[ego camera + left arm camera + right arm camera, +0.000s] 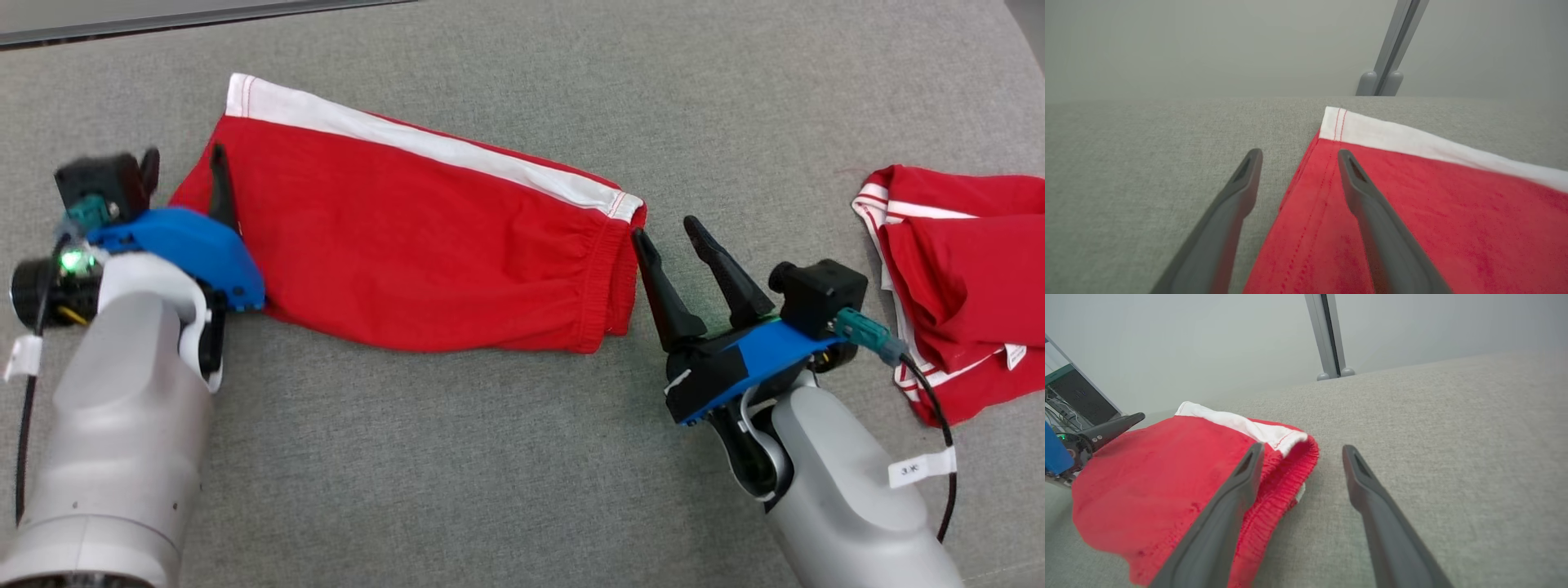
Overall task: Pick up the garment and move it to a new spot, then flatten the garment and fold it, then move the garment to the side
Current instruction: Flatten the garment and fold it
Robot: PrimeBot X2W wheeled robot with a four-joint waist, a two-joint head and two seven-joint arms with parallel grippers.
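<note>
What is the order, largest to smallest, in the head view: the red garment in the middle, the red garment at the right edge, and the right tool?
1. The red garment in the middle.
2. The red garment at the right edge; the frame cuts it, so its full size is unsure.
3. The right tool.

Grey fabric surface (490,457), red garment (408,245), second garment (963,269)
</note>
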